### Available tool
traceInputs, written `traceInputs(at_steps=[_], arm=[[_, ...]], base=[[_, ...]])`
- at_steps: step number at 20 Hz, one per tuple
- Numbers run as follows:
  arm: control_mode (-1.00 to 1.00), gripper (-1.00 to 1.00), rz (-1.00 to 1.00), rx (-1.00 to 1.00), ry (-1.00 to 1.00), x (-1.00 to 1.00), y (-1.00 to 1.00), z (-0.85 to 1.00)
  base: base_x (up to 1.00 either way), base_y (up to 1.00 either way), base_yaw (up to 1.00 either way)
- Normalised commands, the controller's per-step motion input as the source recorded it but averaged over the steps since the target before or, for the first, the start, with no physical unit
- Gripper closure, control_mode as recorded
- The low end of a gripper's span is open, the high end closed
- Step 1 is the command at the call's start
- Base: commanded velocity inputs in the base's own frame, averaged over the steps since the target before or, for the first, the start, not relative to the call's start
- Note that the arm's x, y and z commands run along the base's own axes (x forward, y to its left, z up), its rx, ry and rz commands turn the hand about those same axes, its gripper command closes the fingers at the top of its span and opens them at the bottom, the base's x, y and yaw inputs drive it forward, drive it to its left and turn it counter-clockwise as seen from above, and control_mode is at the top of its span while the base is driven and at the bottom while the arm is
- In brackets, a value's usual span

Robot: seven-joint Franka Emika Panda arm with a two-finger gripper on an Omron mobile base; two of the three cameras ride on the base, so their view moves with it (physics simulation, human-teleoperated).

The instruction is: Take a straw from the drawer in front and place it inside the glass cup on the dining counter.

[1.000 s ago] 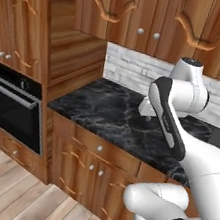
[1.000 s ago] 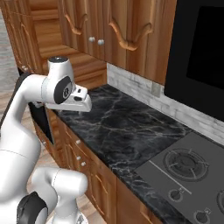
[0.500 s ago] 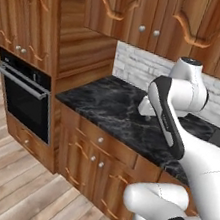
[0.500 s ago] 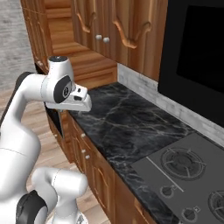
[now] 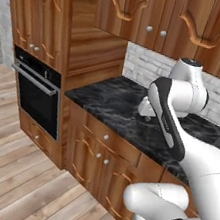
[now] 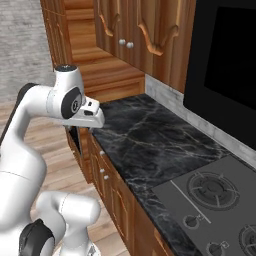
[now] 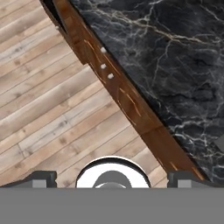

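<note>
tool [image 7: 112,183]: fingertips far apart at frame bottom, nothing held
counter [image 5: 118,103]: black marble, frame centre
drawer [image 5: 108,138]: knobbed, closed, under counter edge
oven [image 5: 35,99]: left

A glossy white robot arm [image 5: 180,124] built of rounded, tube-like segments joined by dark grey to black bands. A round black disc with a grey ring marks one joint [image 6: 69,102] near 9 o'clock in the right base view. The base [image 5: 165,217] is bulbous and white, with black-ringed caps.
</note>
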Motion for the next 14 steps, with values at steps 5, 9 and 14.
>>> traceInputs(at_steps=[5, 9, 14], arm=[[-1.0, -1.0, 0.03, -0.08, 0.08, 0.0, 0.13, -0.16], [-1.0, -1.0, 0.01, -0.47, 0.26, 0.1, 0.79, -0.75], [-1.0, -1.0, 0.05, -0.61, 0.39, 0.72, 0.98, -1.0]], base=[[0.0, -0.06, 0.1], [0.0, 0.0, 0.0], [0.0, 0.0, 0.0]])
